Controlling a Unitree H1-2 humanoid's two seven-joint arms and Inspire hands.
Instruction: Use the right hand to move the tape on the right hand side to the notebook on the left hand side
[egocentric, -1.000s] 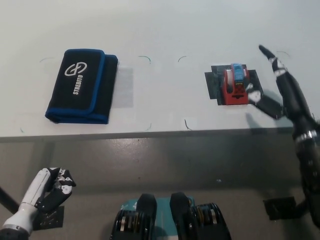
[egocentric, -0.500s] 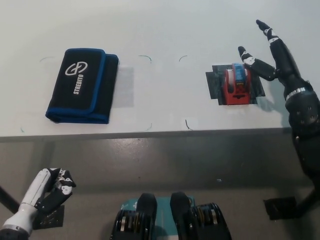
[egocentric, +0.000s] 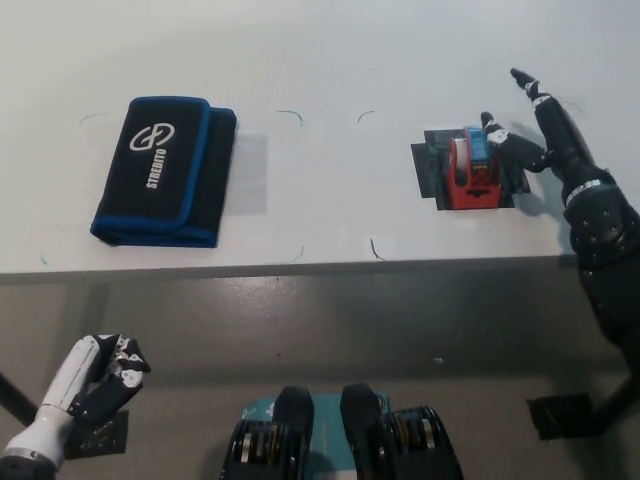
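Reaching beside the tape, right hand; notebook well apart.

The right side of the tape dispenser is being partly covered by the black right hand, so contact between them cannot be confirmed. The right arm is being cut off by the right edge. The white left hand is being cropped at the lower left corner, its wrist lost past the bottom edge.
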